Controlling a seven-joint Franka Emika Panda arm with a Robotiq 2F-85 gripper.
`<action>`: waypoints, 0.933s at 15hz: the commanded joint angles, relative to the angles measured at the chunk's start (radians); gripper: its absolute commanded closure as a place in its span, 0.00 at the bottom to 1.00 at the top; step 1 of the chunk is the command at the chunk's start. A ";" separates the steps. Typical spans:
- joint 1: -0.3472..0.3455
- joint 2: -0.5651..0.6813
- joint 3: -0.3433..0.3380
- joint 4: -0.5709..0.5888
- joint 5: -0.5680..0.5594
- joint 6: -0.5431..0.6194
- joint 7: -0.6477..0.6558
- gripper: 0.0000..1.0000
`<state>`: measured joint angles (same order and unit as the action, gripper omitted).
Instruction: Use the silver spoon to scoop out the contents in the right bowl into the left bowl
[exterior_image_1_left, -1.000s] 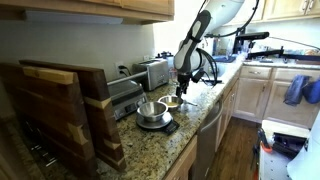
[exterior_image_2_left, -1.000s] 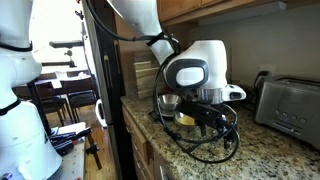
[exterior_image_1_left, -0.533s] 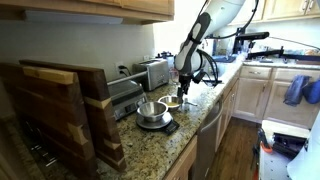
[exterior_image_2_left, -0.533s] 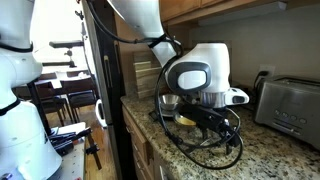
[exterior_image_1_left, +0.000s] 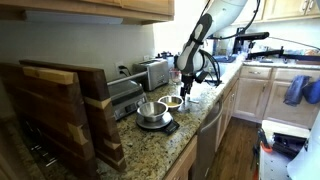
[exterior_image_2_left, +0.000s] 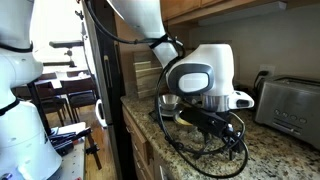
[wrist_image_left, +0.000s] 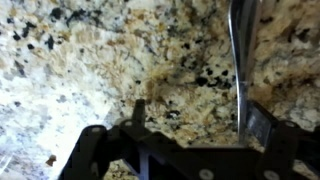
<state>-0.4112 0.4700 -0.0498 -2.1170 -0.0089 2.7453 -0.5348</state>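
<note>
In the wrist view my gripper (wrist_image_left: 198, 112) is open over bare speckled granite, its two dark fingers wide apart. The silver spoon (wrist_image_left: 237, 55) shows as a thin silvery handle running down beside the right finger; the left finger is far from it. The spoon's scoop end is out of view. In both exterior views the gripper (exterior_image_1_left: 184, 88) (exterior_image_2_left: 212, 105) hangs low over the counter beside the bowls. The right bowl (exterior_image_1_left: 171, 101) (exterior_image_2_left: 184, 118), small and shallow, shows the tan-yellow contents inside. The left bowl (exterior_image_1_left: 150, 110), large shiny steel, sits on a dark base.
A toaster (exterior_image_1_left: 153, 72) (exterior_image_2_left: 293, 105) stands at the back of the granite counter (exterior_image_1_left: 200, 110). Large wooden boards (exterior_image_1_left: 60, 110) lean at one end. Black cables (exterior_image_2_left: 215, 140) loop under the wrist. The counter edge drops to the floor.
The gripper has drifted a little along the counter away from the bowls and slightly downward. The bowls have not moved.
</note>
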 joint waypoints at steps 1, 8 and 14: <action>-0.015 -0.010 -0.008 0.002 -0.009 -0.006 -0.014 0.00; -0.077 -0.045 0.074 0.002 0.050 -0.073 -0.185 0.00; -0.044 -0.041 0.052 0.028 0.051 -0.179 -0.345 0.00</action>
<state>-0.4647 0.4538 0.0170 -2.0851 0.0470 2.6125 -0.8135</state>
